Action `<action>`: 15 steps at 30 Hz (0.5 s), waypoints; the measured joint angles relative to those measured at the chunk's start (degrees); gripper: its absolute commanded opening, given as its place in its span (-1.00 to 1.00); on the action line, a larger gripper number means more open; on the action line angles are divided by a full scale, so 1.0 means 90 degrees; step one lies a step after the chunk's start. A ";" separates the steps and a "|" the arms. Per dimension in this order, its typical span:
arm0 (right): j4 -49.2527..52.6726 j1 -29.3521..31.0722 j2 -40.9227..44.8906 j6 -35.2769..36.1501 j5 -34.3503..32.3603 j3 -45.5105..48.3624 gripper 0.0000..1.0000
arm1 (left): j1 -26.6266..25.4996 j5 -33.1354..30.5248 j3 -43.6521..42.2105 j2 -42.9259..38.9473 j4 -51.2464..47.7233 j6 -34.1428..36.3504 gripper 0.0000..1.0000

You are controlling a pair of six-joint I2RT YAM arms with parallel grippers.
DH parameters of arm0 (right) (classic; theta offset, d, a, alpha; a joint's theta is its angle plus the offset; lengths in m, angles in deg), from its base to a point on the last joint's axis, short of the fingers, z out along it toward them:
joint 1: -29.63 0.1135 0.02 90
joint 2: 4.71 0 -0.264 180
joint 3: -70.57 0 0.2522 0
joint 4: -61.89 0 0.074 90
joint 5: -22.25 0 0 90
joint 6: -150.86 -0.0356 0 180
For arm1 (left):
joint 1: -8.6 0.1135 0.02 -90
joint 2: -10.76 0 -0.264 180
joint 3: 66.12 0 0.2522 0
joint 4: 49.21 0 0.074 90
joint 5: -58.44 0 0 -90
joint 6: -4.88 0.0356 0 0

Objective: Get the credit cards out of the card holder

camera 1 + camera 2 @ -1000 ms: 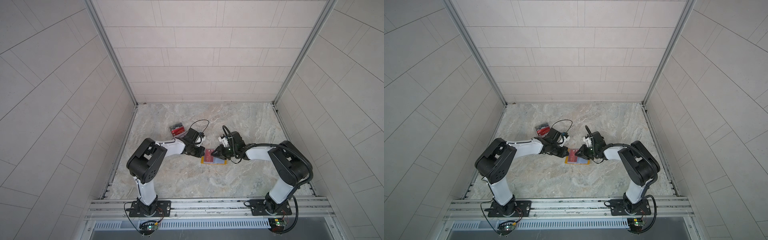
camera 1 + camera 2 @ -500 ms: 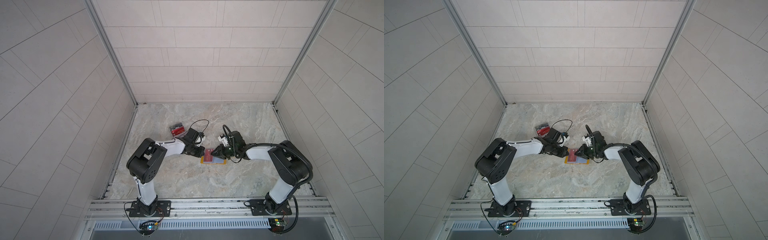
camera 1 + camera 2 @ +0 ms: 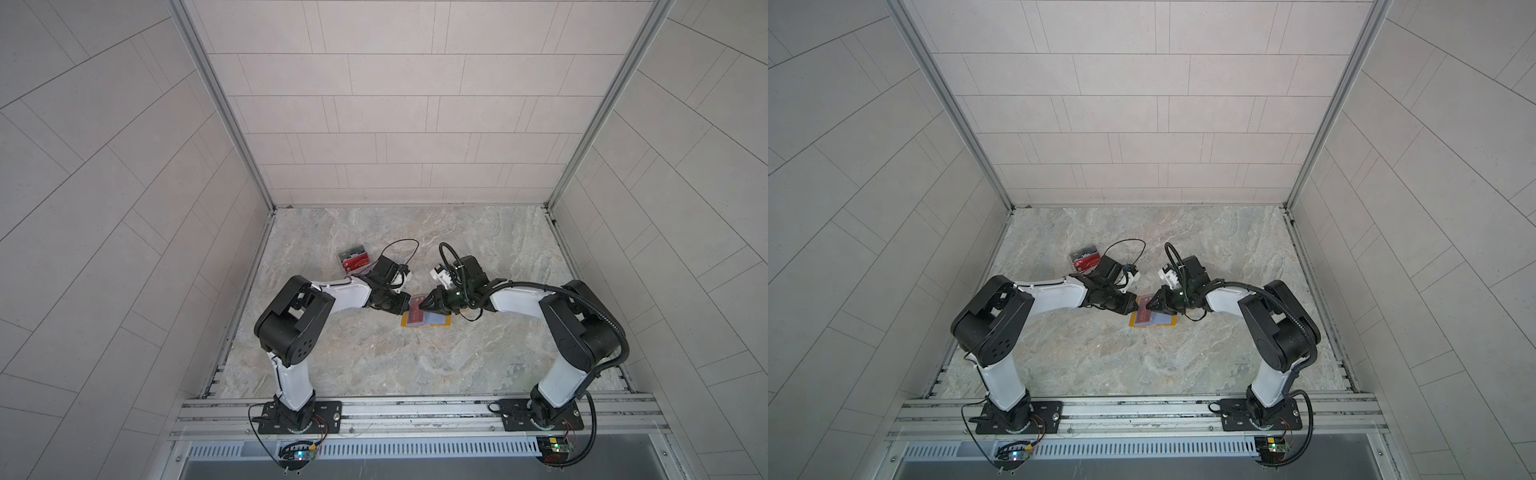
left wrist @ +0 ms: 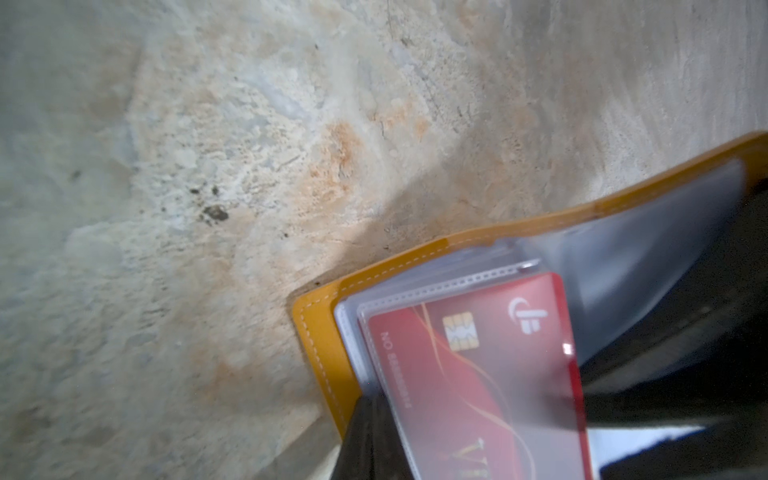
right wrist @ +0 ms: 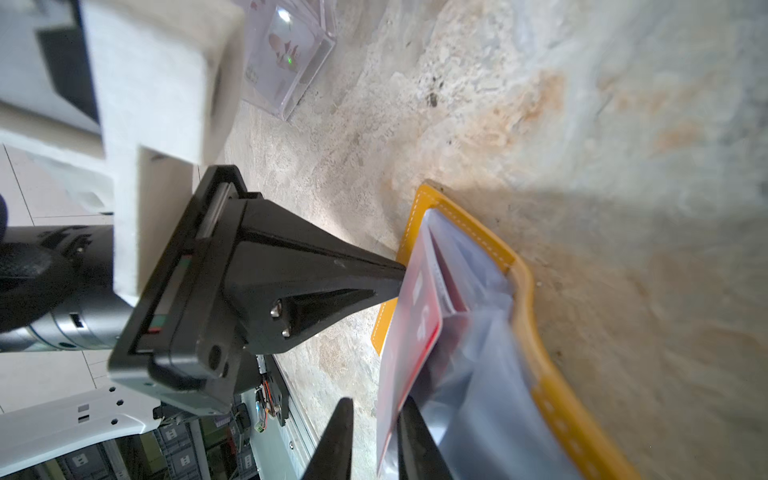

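Note:
The yellow card holder [image 3: 405,322] [image 3: 1133,323] lies open on the marble floor between both arms. One clear sleeve stands lifted from it, and a red credit card [image 4: 478,395] [image 5: 415,316] sits in that sleeve with a bare red strip sticking out along one side. My left gripper [image 3: 405,307] [image 5: 397,278] is shut on the sleeve's outer edge. My right gripper [image 3: 424,306] [image 5: 376,401] faces it from the other side, fingers slightly apart astride the card's edge. One fingertip [image 5: 347,405] stands clear of the card. Another red card [image 5: 453,299] shows in a sleeve behind.
A clear acrylic box [image 3: 354,261] [image 3: 1086,257] with red and black cards stands behind my left wrist. A black cable [image 3: 399,249] loops above the left wrist. Tiled walls close both sides and the back, and a metal rail [image 3: 415,409] runs along the front.

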 measured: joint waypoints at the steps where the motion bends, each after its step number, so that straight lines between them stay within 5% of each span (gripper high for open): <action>1: 0.0061 0.0002 0.0000 0.0034 -0.0002 -0.0019 -0.53 | 0.0000 0.0000 0.0000 0.0000 0.0000 0.0000 -0.90; 15: 0.1865 0.0039 0.0000 0.1110 -0.0464 -0.0906 -0.49 | -0.0029 -0.0002 0.0000 0.0000 0.0017 0.0051 -0.90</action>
